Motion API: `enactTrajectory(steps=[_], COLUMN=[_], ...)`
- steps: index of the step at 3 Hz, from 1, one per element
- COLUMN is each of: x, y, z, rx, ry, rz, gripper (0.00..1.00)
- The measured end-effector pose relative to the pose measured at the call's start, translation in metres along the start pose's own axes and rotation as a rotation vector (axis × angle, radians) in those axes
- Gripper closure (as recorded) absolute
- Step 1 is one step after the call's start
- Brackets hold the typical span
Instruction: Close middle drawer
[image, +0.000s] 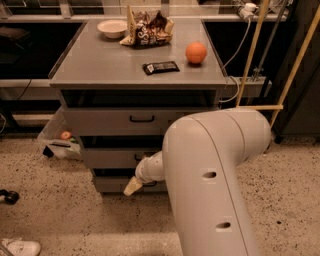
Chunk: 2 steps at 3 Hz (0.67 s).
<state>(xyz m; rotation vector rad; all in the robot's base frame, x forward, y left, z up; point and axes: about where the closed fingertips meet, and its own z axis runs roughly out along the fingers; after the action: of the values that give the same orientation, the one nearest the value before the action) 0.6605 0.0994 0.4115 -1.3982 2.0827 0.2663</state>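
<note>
Jaws are seen just below the middle drawer, whose long front runs sideways above them; their spread cannot be told.

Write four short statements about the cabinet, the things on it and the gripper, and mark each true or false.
1. An orange sits on the cabinet top. True.
2. The bowl stands on the floor. False: it is at the back of the cabinet top.
3. The gripper is low in front of the cabinet, just below the middle drawer. True.
4. The dark snack bar lies inside the bowl. False: it lies flat on the top, apart from the bowl.
</note>
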Motion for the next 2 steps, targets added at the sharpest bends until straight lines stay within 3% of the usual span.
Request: enactTrajectory(steps=[1,2], x=[0.013,0.0], y=[-0.007,-0.046], z=[-0.022,-0.094], rx=[0.03,0.179], ry=[0.0,-0.057], rz=[0.05,0.137], gripper=[0.0,0.0])
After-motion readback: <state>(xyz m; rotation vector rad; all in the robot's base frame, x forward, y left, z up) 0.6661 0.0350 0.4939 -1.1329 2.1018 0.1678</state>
